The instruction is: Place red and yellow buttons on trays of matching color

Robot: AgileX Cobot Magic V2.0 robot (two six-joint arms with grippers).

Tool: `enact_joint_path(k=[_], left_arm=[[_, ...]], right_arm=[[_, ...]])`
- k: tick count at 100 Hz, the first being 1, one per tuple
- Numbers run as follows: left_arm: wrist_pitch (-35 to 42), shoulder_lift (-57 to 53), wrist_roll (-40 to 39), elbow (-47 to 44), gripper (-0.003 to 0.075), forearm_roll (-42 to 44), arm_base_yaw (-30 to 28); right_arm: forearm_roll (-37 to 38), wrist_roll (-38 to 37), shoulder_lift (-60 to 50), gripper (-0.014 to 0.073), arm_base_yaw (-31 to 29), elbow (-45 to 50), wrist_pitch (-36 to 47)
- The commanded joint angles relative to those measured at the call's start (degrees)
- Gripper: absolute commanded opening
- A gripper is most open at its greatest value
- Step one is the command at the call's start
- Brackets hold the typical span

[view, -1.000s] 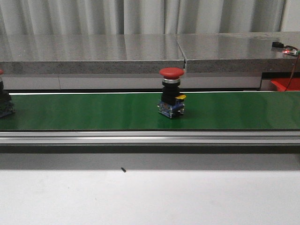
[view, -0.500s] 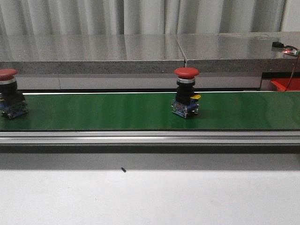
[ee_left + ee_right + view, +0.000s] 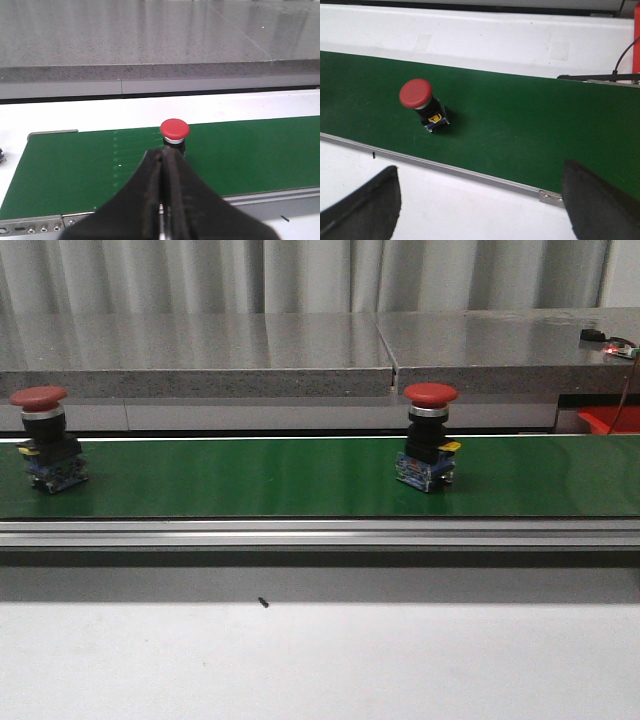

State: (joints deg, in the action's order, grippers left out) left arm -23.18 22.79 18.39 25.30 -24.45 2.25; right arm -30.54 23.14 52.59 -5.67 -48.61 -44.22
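Two red buttons ride upright on the green belt (image 3: 250, 480): one (image 3: 430, 436) right of centre, the other (image 3: 45, 440) at the far left. In the left wrist view my left gripper (image 3: 164, 152) is shut with nothing in it, and a red button (image 3: 175, 129) stands just beyond its tips. In the right wrist view my right gripper (image 3: 480, 169) is open and empty over the white table, short of the belt's near rail, with a red button (image 3: 416, 94) beyond it. A red tray (image 3: 608, 420) peeks in at the far right. No yellow button or yellow tray is in view.
A grey stone counter (image 3: 300, 350) runs behind the belt, with a small device and red wire (image 3: 612, 345) at its right end. An aluminium rail (image 3: 320, 532) borders the belt's near side. White tabletop (image 3: 320, 660) lies in front. A black cable (image 3: 622, 57) comes down to a sensor at the belt's far edge.
Both red buttons have travelled to the right along the belt. The left one has come fully into the front view from the left edge.
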Motion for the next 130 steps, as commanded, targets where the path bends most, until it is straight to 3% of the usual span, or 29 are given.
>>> enact_joint_path(k=[1,55,107,118,130], left_arm=[[4.4,0.24,-0.31,1.58,-0.002,-1.17,0.57],[4.4,0.24,-0.31,1.58,-0.002,-1.17,0.57],[4.4,0.24,-0.31,1.58,-0.002,-1.17,0.57],[4.4,0.24,-0.31,1.58,-0.002,-1.17,0.57],[4.4,0.24,-0.31,1.58,-0.002,-1.17,0.57]], right_arm=[[-1.75,0.48,3.82,0.063,0.62,-3.76,2.23],[4.58,0.48,23.91,0.063,11.5,-11.18,7.73],[6.41,0.48,34.58,0.0628,15.0,-15.99,11.69],[7.03,0.48,35.94,0.057,14.95,-16.04,11.94],[7.03,0.48,36.42,0.0391,14.94,-16.04,11.89]])
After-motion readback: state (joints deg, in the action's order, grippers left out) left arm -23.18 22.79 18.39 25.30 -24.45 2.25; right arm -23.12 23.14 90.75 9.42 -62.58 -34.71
